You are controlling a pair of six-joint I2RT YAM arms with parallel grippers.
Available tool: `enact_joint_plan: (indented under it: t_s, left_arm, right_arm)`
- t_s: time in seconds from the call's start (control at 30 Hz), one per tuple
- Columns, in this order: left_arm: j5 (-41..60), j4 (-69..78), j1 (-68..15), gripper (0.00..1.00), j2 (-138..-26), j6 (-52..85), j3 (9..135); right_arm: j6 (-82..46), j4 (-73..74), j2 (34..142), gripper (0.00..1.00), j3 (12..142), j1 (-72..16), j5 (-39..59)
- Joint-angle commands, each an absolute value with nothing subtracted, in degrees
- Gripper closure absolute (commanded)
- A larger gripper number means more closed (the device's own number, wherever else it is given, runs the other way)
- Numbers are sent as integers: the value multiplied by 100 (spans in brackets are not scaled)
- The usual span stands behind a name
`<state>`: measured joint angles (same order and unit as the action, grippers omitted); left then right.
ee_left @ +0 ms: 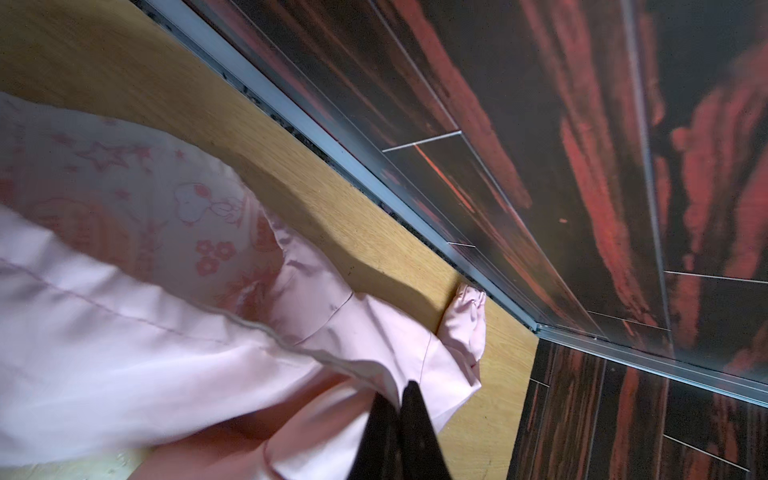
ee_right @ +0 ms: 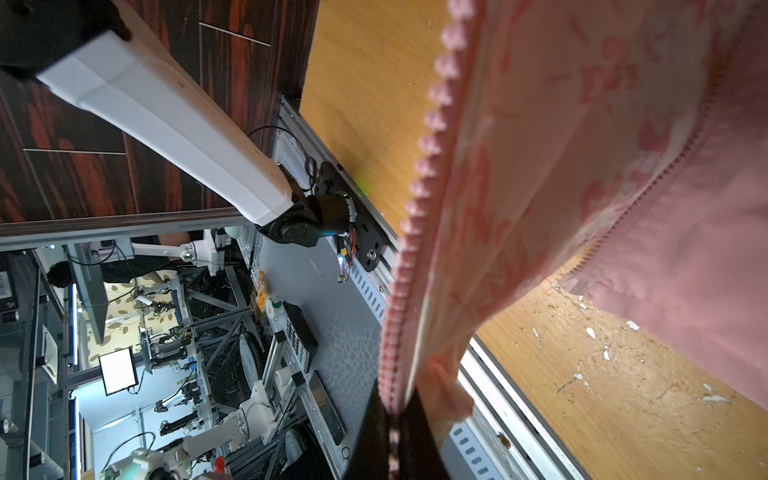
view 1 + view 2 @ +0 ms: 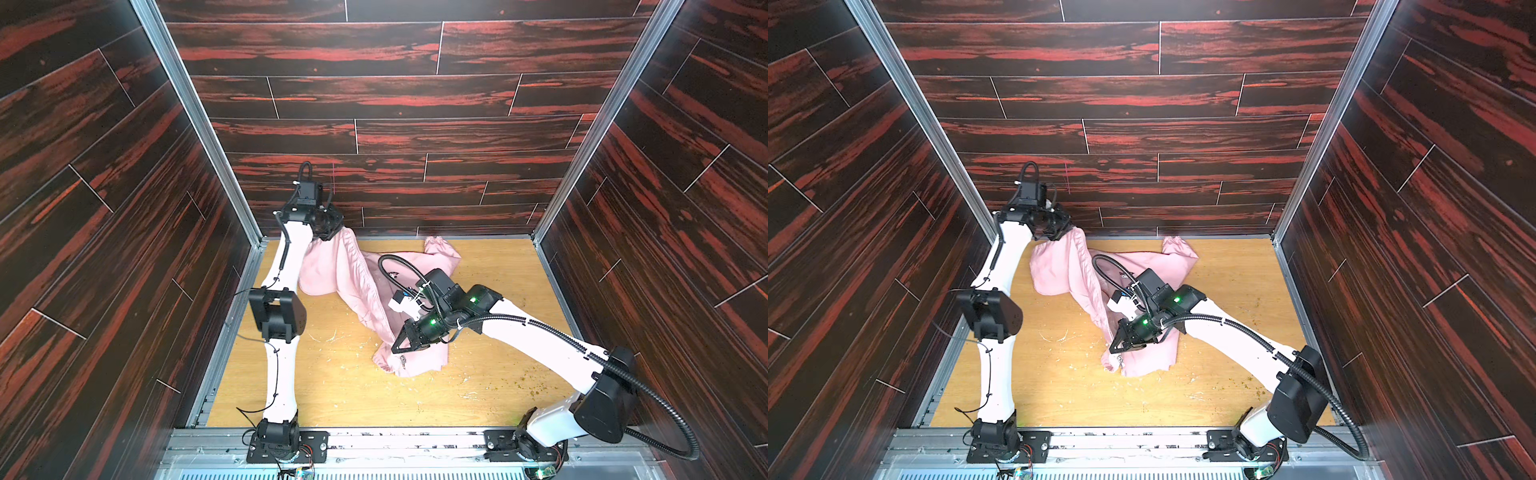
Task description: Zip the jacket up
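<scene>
Top views and both wrist views, zipping task. The jacket (image 3: 332, 270) lies partly on the tabletop (image 3: 481, 349) and partly lifted, stretched as a band between your two claws. Its far sleeve cuff (image 3: 436, 243) rests toward 12 o'clock, near the back wall. The left claw (image 3: 329, 235) hangs raised at about 11 o'clock. The left wrist view shows it (image 1: 401, 390) clenched on the pale upper edge of the cloth, with the printed lining (image 1: 187, 199) open beneath. The right claw (image 3: 395, 347) hangs raised near the middle of the tabletop. The right wrist view shows it (image 2: 395, 409) clenched on the pink zip teeth (image 2: 428, 145) close to the hem. In both top views a small metal piece (image 3: 402, 361), probably the slider, dangles just beside the right claw at its 6 o'clock. The relation that governs your next move is this: from the right claw the open zip edge runs away toward 11 o'clock, straight to the left claw, so the jacket's long axis lies on the 11-to-5 line. The right arm is much the nearer to the slider, and the left arm serves as the far anchor. The two rows of teeth do not look joined, so the zipping itself appears not yet begun.
</scene>
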<state>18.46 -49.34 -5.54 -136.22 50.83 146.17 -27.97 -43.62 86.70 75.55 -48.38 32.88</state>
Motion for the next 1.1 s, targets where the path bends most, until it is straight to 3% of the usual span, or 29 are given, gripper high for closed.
enact_joint_plan:
  t_s: [0.0,0.37,1.07]
  left_arm:
    - [1629,-5069,-695,100,-13983,5096,14987]
    - [1652,-4175,-1061,100,-14888,5664,15012]
    - [1942,-3353,-1141,97,-15539,5999,15227]
  right_arm:
    - [-3085,-3993,8353,100,7222,-4657,3485]
    - [-3444,-3344,8394,100,5956,-3870,3911]
    - [-3577,-2856,9650,100,5600,-4003,3912]
